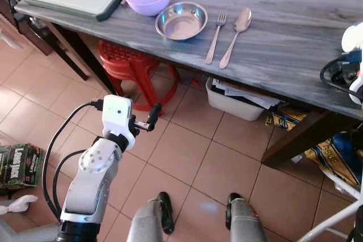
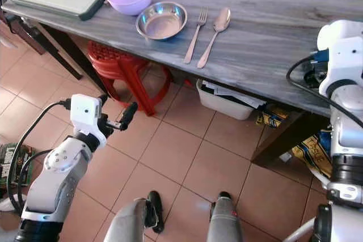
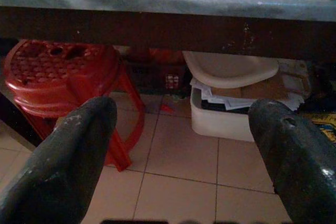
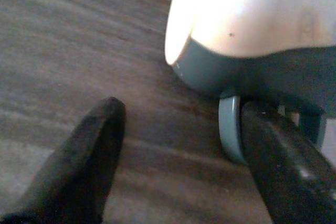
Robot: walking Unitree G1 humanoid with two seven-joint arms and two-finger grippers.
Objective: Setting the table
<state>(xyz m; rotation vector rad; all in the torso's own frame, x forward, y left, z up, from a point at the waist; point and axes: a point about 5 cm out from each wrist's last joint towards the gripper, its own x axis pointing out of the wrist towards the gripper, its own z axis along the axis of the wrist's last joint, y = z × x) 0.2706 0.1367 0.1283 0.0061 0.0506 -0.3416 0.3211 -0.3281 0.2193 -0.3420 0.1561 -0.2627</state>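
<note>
A green box (image 1: 17,165) is lying on the tiled floor at the robot's left, its printing showing as pale lettering too blurred to read with certainty. Yellow packaging (image 1: 332,154) under the table is also carrying dark print, likewise illegible.

Left gripper (image 3: 178,145) held forward at the table's near edge, fingers apart; right gripper (image 4: 178,150) spread above the tabletop.
</note>
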